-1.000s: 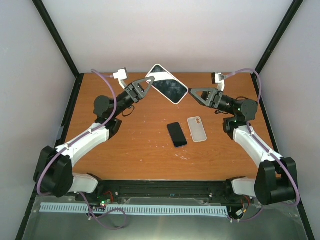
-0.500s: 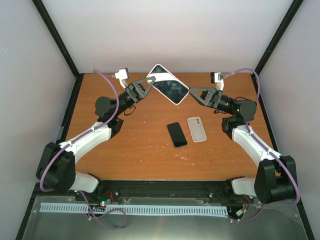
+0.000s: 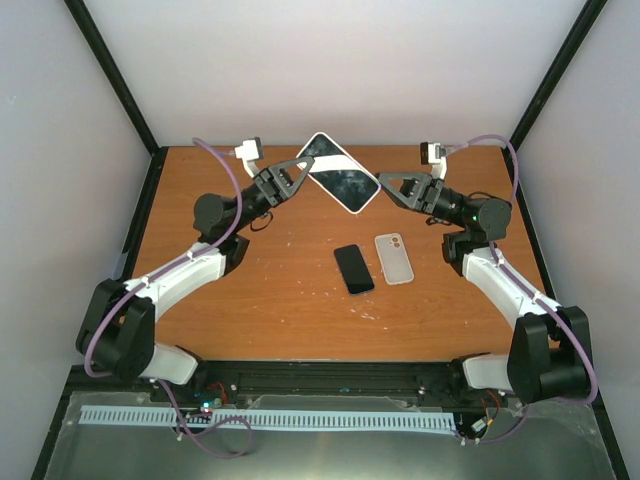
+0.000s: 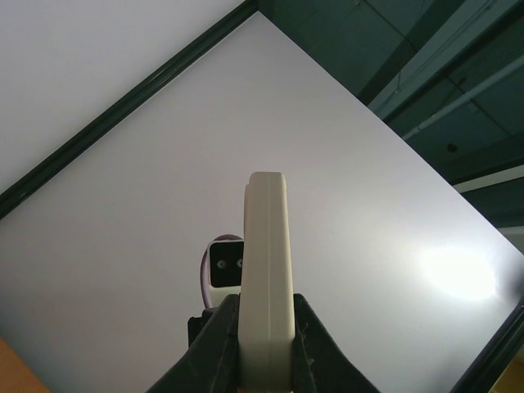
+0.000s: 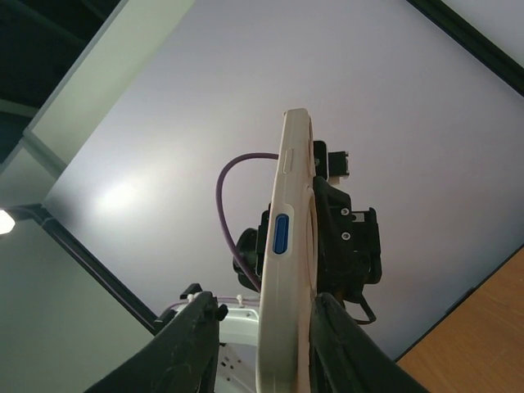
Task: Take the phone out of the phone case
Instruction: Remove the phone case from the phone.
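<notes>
Here's the wooden table (image 3: pixel 250 290), and both arms reach to its 12 o'clock edge: the left arm (image 3: pixel 175 275) sweeps in from 7 o'clock and the right arm (image 3: pixel 505 290) from 5 o'clock.

Between them, up off the table, is the cased phone (image 3: pixel 342 184). Its dark screen faces the overhead camera inside a pale rim, and its long axis runs from 10 o'clock to 4 o'clock.

The left hand (image 3: pixel 300 165) has it by the 10 o'clock end. In the left wrist view both fingers (image 4: pixel 221 327) press flat against the cream sides of the case, clamped tight, and the phone stands edge-on straight up between them.

The right hand (image 3: pixel 384 186) is at the 4 o'clock end, with its jaws straddling the case. In the right wrist view one finger (image 5: pixel 196 344) stands clear of the edge that carries the blue side button, with a gap showing. The other finger sits just beside the back, and I can't tell whether it touches. So that hand is narrow around the phone, not closed on it.

Down near the middle of the table a bare black phone (image 3: pixel 353 268) lies flat. Just at its 3 o'clock, apart from it, is a pale case (image 3: pixel 394 258) with its camera cut-out toward 12 o'clock. I can't tell whether anything is inside it.
</notes>
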Controlling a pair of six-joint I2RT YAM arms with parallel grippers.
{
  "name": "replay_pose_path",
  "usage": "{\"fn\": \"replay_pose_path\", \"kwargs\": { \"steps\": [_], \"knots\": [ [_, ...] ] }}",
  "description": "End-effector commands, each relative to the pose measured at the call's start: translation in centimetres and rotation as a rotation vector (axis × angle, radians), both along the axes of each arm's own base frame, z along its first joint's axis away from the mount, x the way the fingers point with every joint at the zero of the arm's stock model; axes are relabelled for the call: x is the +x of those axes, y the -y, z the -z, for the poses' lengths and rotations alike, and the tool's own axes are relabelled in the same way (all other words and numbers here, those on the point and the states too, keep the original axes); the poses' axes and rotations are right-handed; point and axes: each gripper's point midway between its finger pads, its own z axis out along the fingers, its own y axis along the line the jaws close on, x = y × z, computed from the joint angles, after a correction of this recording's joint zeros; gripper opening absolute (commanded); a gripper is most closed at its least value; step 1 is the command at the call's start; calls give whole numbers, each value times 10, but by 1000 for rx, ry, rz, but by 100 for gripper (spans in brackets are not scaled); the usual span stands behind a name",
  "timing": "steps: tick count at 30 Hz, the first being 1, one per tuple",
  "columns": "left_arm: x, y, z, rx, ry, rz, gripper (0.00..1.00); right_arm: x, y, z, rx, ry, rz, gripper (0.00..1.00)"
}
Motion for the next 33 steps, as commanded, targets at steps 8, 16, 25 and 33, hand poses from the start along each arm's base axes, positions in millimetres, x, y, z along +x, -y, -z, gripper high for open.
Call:
{"fn": "replay_pose_path", "kwargs": {
  "steps": [8, 16, 25, 33],
  "knots": [
    [-13, -6, -21, -104, 71, 35, 0, -5, -2, 7, -13, 6, 8, 30],
    [-11, -5, -20, -102, 64, 34, 0, -9, -1, 3, 4, 14, 5, 28],
    [-4, 0, 2, -120, 63, 95, 0, -31, 5, -42, 110, 118, -58, 15],
    [3, 10, 10, -182, 44, 172, 0, -40, -10, -29, 49, 113, -84, 3]
  ]
}}
